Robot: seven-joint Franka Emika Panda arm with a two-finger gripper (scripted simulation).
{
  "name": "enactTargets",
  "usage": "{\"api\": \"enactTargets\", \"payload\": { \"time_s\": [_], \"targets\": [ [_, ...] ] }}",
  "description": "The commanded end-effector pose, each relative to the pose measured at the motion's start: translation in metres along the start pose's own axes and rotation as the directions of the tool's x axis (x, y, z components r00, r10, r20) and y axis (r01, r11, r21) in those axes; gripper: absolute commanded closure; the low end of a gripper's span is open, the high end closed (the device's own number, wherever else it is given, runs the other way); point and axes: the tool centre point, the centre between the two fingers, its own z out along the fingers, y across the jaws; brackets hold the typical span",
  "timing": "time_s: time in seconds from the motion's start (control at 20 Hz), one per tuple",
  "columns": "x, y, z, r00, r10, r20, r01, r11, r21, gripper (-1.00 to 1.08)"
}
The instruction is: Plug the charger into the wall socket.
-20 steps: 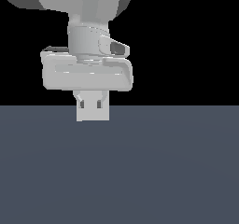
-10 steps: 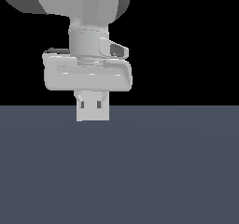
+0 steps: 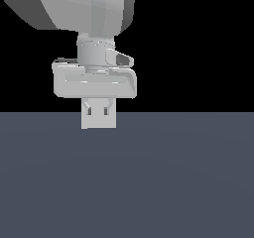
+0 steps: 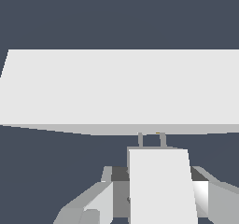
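Note:
In the wrist view my gripper [image 4: 156, 197] is shut on the charger [image 4: 161, 185], an off-white block held between the two fingers [image 4: 93, 204]. Its two thin grey prongs [image 4: 140, 139] reach the near edge of the wall socket [image 4: 116, 90], a wide off-white plate just ahead. The socket's holes are hidden, so I cannot tell whether the prongs are in them. In the exterior view the gripper [image 3: 99, 108] hangs just above the dark floor, with an off-white square shape [image 3: 99, 122] at its fingertips. Charger and socket cannot be told apart there.
A flat dark blue-grey floor [image 3: 173, 182] fills the lower half of the exterior view, under a black background. The arm's large grey wrist link [image 3: 79, 9] sits above the hand.

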Motion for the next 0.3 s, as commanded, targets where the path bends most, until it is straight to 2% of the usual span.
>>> {"api": "enactTargets", "payload": {
  "time_s": [0.0, 0.25],
  "targets": [
    [0.0058, 0.0000, 0.0015, 1.000, 0.000, 0.000, 0.000, 1.000, 0.000, 1.08],
    [0.0093, 0.0003, 0.0025, 1.000, 0.000, 0.000, 0.000, 1.000, 0.000, 1.08]
  ]
}}
